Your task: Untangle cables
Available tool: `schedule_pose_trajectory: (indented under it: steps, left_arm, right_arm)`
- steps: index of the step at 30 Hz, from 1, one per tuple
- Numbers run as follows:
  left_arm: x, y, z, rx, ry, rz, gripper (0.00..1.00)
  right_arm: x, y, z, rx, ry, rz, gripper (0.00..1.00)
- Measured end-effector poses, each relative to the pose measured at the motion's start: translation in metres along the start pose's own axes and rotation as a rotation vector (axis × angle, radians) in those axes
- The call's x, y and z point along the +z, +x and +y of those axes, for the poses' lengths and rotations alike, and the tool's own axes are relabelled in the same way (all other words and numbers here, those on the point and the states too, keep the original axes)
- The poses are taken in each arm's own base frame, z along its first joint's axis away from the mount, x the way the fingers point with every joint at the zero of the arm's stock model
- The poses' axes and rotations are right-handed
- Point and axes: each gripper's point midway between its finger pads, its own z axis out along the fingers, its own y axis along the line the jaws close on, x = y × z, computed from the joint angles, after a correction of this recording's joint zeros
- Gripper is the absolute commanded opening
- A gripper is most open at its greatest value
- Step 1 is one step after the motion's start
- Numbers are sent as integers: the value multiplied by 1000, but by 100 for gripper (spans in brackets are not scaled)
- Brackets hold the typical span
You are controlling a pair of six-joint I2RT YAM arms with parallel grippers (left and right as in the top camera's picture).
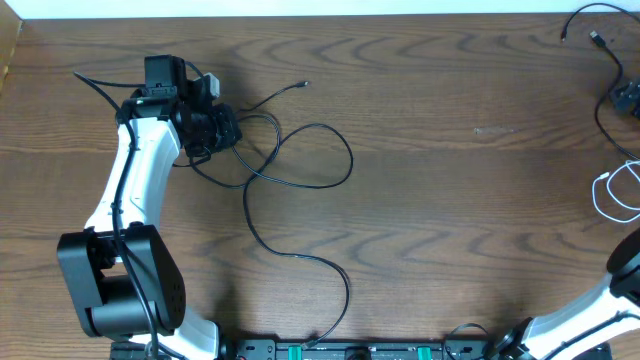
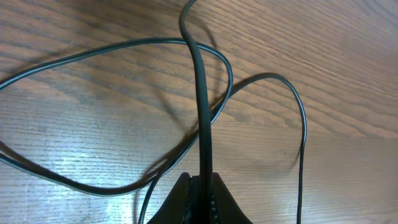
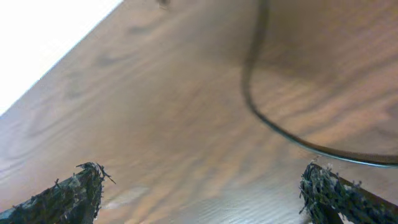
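Cable [image 2: 200, 93] is clamped in our left pincer [image 2: 202, 182], running straight ahead out of its grip; its slack lies in crossed loops [image 1: 300, 160] on the bench [image 1: 450, 220] just beyond. Our right pincer [image 3: 199, 177] stands wide apart, holding nothing, well away, with another cable [image 3: 247, 87] ahead of it. We judge the left arm far nearer the tangle, so the pull should follow that axis
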Motion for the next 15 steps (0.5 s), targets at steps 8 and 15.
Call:
schedule_pose_trajectory:
  steps: [8, 15]
  left_arm:
    - [6, 9, -54, 190, 192, 21, 7]
    - [19, 44, -117, 426, 304, 85, 8]
  right_arm:
    - [-26, 42, 108, -202, -176, 126, 97]
    - [-14, 99, 181, -384, -267, 271, 97]
